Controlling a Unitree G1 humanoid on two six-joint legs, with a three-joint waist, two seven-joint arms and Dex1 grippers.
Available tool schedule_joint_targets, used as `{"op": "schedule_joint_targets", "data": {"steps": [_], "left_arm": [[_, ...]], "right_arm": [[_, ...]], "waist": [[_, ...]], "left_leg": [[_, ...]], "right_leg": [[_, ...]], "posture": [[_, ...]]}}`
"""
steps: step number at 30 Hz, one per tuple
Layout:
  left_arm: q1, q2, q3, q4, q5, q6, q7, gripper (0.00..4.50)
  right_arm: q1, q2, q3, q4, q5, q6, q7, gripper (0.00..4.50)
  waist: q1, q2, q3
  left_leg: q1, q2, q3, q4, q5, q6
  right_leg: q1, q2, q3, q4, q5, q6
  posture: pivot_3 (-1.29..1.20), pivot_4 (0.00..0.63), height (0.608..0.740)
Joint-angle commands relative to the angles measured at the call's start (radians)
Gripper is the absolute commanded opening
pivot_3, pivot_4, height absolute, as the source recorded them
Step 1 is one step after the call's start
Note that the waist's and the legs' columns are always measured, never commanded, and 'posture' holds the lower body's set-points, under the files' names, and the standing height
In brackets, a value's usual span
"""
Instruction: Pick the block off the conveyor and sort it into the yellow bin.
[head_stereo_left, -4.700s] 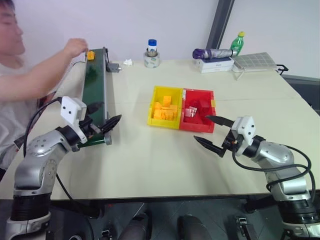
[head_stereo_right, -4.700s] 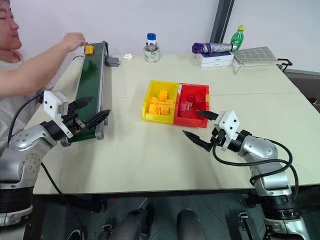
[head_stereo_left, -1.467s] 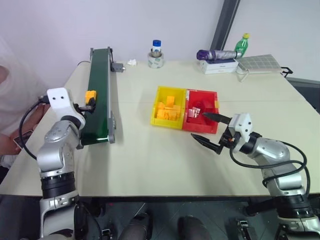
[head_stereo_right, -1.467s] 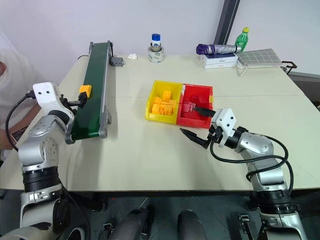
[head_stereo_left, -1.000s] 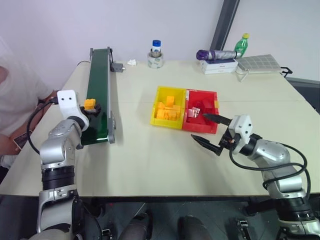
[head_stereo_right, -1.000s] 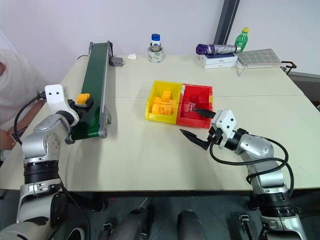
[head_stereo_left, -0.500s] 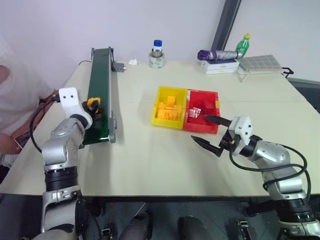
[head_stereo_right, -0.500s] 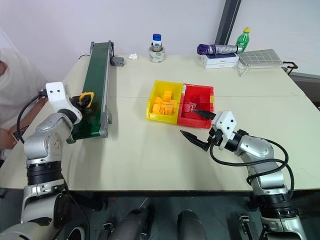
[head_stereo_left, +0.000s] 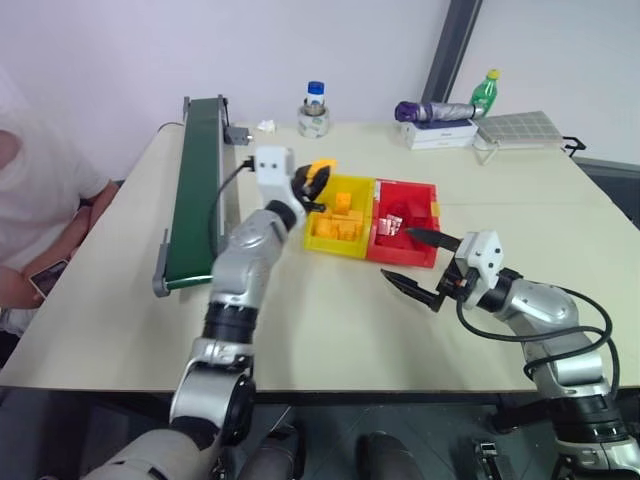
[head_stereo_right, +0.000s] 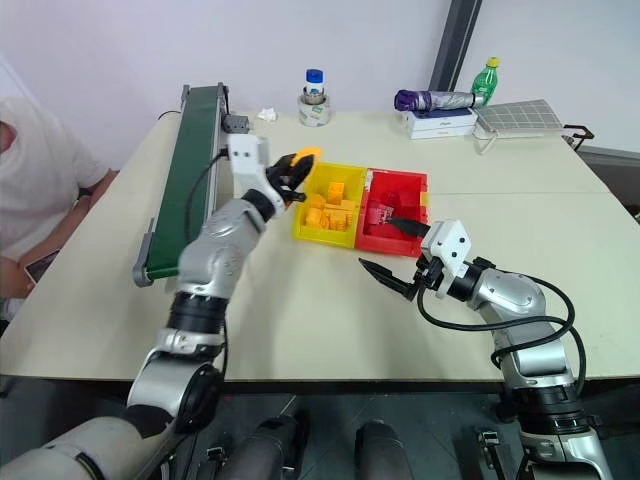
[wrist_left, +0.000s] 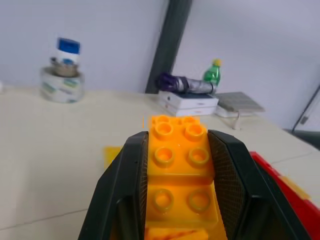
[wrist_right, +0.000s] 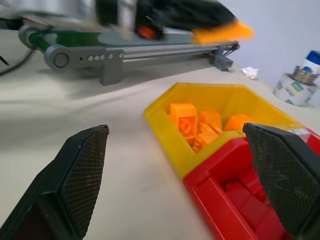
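My left gripper (head_stereo_left: 314, 177) is shut on the orange-yellow block (head_stereo_left: 322, 166), held in the air over the left rim of the yellow bin (head_stereo_left: 335, 249). In the left wrist view the studded block (wrist_left: 180, 155) sits clamped between both black fingers. The yellow bin holds several orange blocks. The dark green conveyor (head_stereo_left: 195, 180) runs along the table's left side with nothing on its belt. My right gripper (head_stereo_left: 398, 253) hangs open and empty just in front of the red bin (head_stereo_left: 405, 184).
The red bin joined to the yellow one holds pale red blocks. A person (head_stereo_left: 40, 200) sits at the table's left. A tape roll with a bottle (head_stereo_left: 314, 118), a folded umbrella on a box (head_stereo_left: 432, 110), a green bottle (head_stereo_left: 484, 88) and a grey pad (head_stereo_left: 525, 123) line the far edge.
My left gripper closed on the block on the belt, lifted it and swung right to the yellow bin. The right arm stayed still.
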Motion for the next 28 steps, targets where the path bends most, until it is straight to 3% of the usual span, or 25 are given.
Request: {"op": "schedule_joint_targets", "data": {"steps": [1, 2, 4, 6, 7, 12, 14, 17, 20, 25, 28], "left_arm": [[-0.1, -0.02, 0.025, 0.138, 0.011, -0.147, -0.007, 1.25], [-0.12, -0.027, 0.031, 0.176, 0.007, -0.16, -0.015, 2.28], [-0.147, -0.033, 0.041, 0.23, -0.011, -0.181, -0.05, 3.03], [-0.157, -0.03, 0.039, 0.253, -0.001, -0.205, -0.059, 4.19], [-0.157, -0.028, 0.038, 0.256, 0.005, -0.213, -0.058, 4.48], [-0.092, 0.0, 0.022, 0.138, 0.001, -0.196, -0.097, 4.48], [-0.004, 0.042, 0.021, -0.027, -0.046, -0.105, -0.153, 4.48], [0.206, 0.188, -0.051, -0.383, -0.144, 0.064, -0.361, 4.48], [0.384, 0.349, -0.029, -0.611, -0.237, 0.202, -0.463, 4.48], [0.531, 0.563, 0.058, -0.666, -0.218, 0.214, -0.526, 4.48], [0.545, 0.607, 0.106, -0.653, -0.244, 0.215, -0.533, 4.48]], "right_arm": [[-0.001, -0.013, -0.031, -0.043, 0.011, -0.005, -0.01, 4.5], [0.003, -0.015, -0.033, -0.045, 0.01, -0.005, -0.011, 4.5], [0.01, -0.017, -0.035, -0.053, 0.011, -0.003, -0.015, 4.5], [0.015, -0.017, -0.035, -0.06, 0.012, -0.001, -0.02, 4.5], [0.016, -0.016, -0.035, -0.062, 0.012, 0.0, -0.022, 4.5], [0.024, -0.019, -0.036, -0.066, 0.015, 0.001, -0.025, 4.5], [0.019, -0.019, -0.034, -0.065, 0.016, 0.005, -0.025, 4.5], [0.012, -0.019, -0.033, -0.055, 0.017, 0.004, -0.019, 4.5], [0.0, -0.02, -0.029, -0.042, 0.017, 0.002, -0.009, 4.5], [-0.006, -0.016, -0.025, -0.028, 0.017, -0.004, 0.005, 4.5], [-0.005, -0.012, -0.023, -0.027, 0.018, -0.003, 0.01, 4.5]], "waist": [[-0.001, 0.0, 0.0], [0.0, 0.0, 0.0], [0.004, 0.0, 0.0], [0.005, 0.0, 0.0], [0.004, 0.0, 0.0], [0.003, 0.0, 0.0], [-0.004, 0.0, 0.0], [-0.026, 0.001, 0.0], [-0.023, 0.001, 0.0], [-0.016, 0.002, 0.0], [-0.013, 0.002, 0.0]], "left_leg": [[0.0, 0.0, 0.0, 0.0, 0.0, 0.0], [0.0, 0.0, 0.0, 0.0, 0.0, 0.001], [-0.001, 0.0, 0.0, 0.0, -0.001, 0.002], [-0.001, -0.001, 0.0, 0.0, -0.001, 0.002], [-0.001, -0.001, 0.0, 0.0, -0.001, 0.002], [-0.001, -0.001, 0.0, 0.0, -0.001, 0.002], [-0.001, -0.001, 0.0, 0.0, -0.001, 0.002], [0.0, 0.0, 0.0, -0.001, -0.001, 0.003], [0.0, 0.001, 0.0, -0.002, 0.0, 0.004], [0.0, 0.001, -0.001, -0.001, -0.002, 0.002], [-0.001, 0.001, -0.001, -0.001, -0.002, 0.002]], "right_leg": [[0.0, 0.0, 0.0, 0.0, 0.0, 0.001], [-0.001, 0.0, 0.0, 0.0, 0.0, 0.002], [-0.001, 0.0, -0.001, 0.0, 0.0, 0.003], [0.0, 0.0, -0.001, -0.001, 0.0, 0.004], [0.0, 0.0, -0.001, -0.001, 0.0, 0.004], [0.0, 0.0, 0.0, 0.0, 0.001, 0.005], [0.0, 0.0, 0.0, 0.0, 0.001, 0.005], [-0.001, 0.0, 0.001, 0.0, 0.001, 0.005], [-0.003, 0.001, 0.002, 0.002, 0.0, 0.004], [-0.001, 0.001, 0.002, 0.002, -0.001, -0.002], [-0.001, 0.0, 0.002, 0.001, -0.002, -0.002]], "posture": [[0.0, 0.15, 0.74], [0.0, 0.15, 0.74], [0.0, 0.15, 0.74], [0.0, 0.15, 0.74], [0.0, 0.15, 0.74], [0.0, 0.15, 0.74], [0.0, 0.15, 0.74], [0.0, 0.15, 0.74], [0.0, 0.15, 0.74], [0.0, 0.15, 0.74], [0.0, 0.15, 0.74]]}}
